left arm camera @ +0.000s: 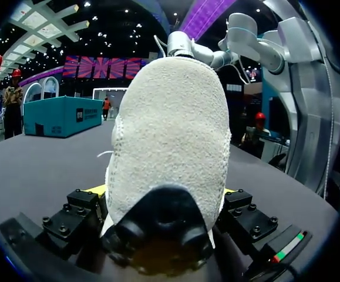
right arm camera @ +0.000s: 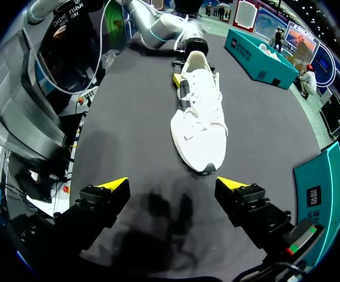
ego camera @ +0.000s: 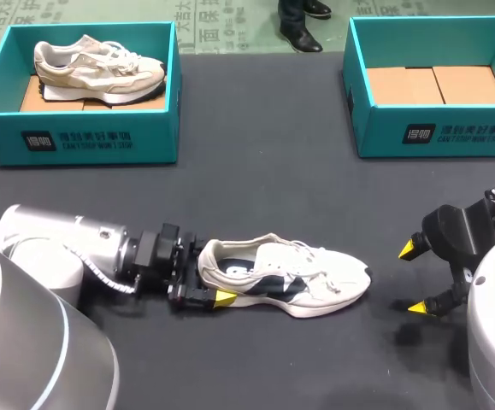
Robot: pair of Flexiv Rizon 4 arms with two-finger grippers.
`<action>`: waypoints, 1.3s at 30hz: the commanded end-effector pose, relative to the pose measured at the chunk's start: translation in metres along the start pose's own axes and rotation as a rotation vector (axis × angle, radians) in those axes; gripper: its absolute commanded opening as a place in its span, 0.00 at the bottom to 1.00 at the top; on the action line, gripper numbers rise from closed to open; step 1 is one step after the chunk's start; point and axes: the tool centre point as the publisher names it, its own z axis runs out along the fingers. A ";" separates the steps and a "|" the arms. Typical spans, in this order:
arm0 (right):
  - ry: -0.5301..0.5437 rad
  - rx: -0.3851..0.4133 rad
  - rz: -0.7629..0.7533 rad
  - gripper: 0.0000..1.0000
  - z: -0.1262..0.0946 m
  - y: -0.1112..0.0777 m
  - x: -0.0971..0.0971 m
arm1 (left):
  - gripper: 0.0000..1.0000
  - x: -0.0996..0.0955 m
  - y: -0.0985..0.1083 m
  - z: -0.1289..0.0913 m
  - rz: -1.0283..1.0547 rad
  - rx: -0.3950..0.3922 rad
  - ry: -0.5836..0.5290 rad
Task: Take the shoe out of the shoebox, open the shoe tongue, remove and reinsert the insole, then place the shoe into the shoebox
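A white sneaker with dark side marks [ego camera: 290, 282] lies on its sole on the dark table, toe toward my right arm. My left gripper [ego camera: 213, 275] straddles its heel, one yellow tip showing on the near side. In the left wrist view the heel [left arm camera: 175, 135] fills the gap and both fingers [left arm camera: 96, 189] press its sides. My right gripper [ego camera: 413, 278] stands open a little beyond the toe with nothing between its fingers. From the right wrist, the sneaker [right arm camera: 202, 126] lies ahead of that gripper [right arm camera: 172, 183], with my left gripper [right arm camera: 194, 64] at its far end.
A teal shoebox [ego camera: 89, 141] at the back left holds a second pale sneaker [ego camera: 97, 68]. Another teal shoebox [ego camera: 439, 137] at the back right holds only cardboard. Bare table lies between the boxes and the sneaker.
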 end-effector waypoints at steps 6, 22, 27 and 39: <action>-0.004 0.001 0.000 1.00 -0.001 0.000 0.002 | 0.00 0.001 0.000 -0.002 0.000 -0.011 0.013; -0.004 0.001 0.000 1.00 -0.001 0.000 0.002 | 0.00 0.001 0.000 -0.002 0.000 -0.011 0.013; 0.004 0.038 0.058 1.00 0.001 0.023 -0.008 | 0.00 0.001 0.000 -0.002 0.000 -0.011 0.013; -0.125 0.115 0.674 1.00 -0.003 0.090 -0.016 | 0.00 0.001 0.000 -0.002 0.000 -0.011 0.013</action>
